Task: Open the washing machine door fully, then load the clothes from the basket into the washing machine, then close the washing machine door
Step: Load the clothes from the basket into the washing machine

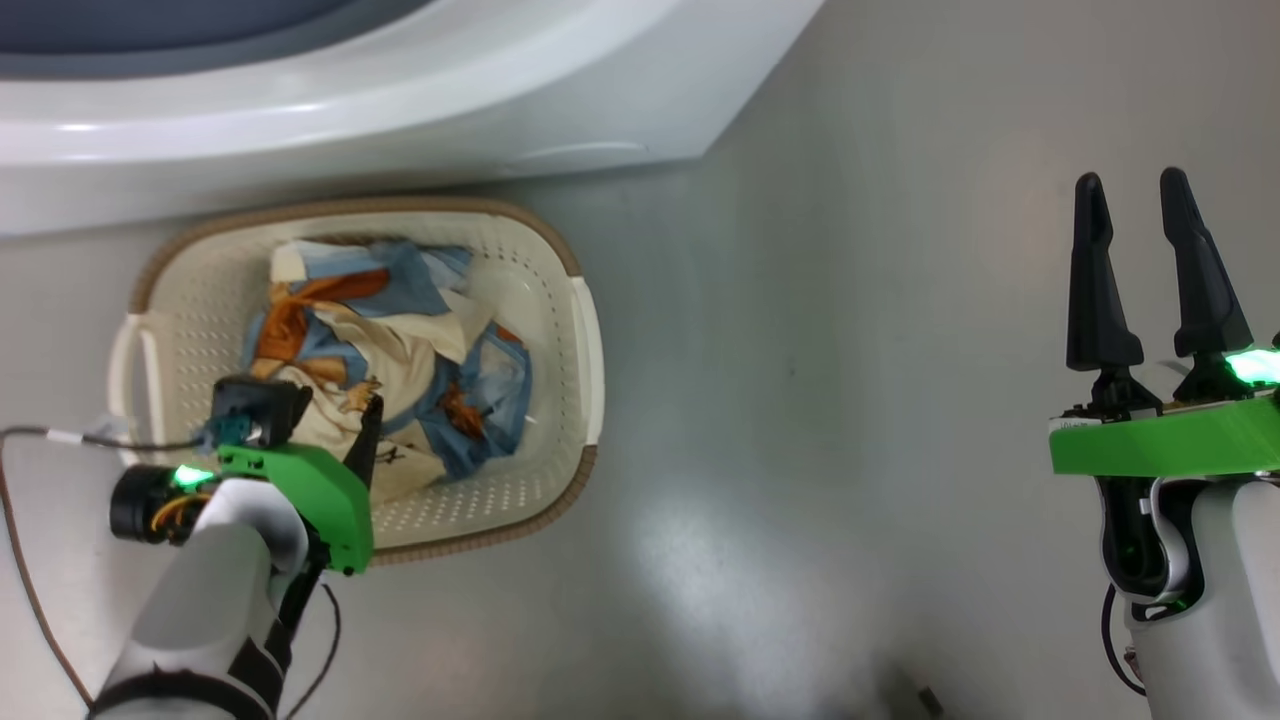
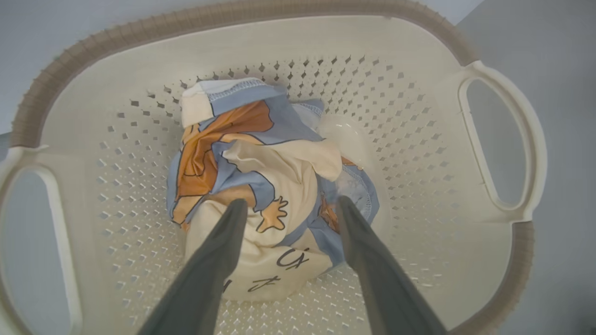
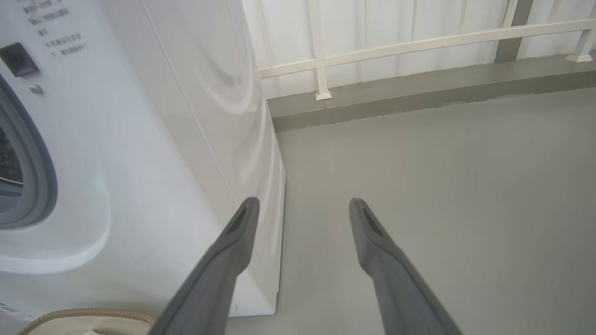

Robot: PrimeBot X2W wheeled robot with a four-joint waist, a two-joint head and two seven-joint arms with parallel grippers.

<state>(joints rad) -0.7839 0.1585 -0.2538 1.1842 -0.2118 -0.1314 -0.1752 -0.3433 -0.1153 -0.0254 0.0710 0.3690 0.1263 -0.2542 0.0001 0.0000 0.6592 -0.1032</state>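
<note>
The clothes (image 2: pixel 260 177) sit in the basket (image 2: pixel 419 116) by the washing machine (image 1: pixel 400 110). The left claw (image 2: pixel 292 202) hangs open over them. It should dip deep and squeeze a big bunch. The right claw (image 1: pixel 1130 180) is open and empty.

there's your right gripper (image 1: pixel 1130 182): two long black fingers (image 1: pixel 1100 300), broad at the base and tapering to rounded tips, on a bright green bracket (image 1: pixel 1160 445) with a green light (image 1: pixel 1255 365) glowing at its edge. the forearm (image 1: pixel 1210 600) below is pale grey-white with a black joint. now your left gripper (image 2: pixel 292 204): same green mount, a boxy black camera (image 1: pixel 255 405), a thin dark cable (image 1: pixel 130 443) with a white tag, and orange wires by a round black cap (image 1: pixel 135 505).
</note>
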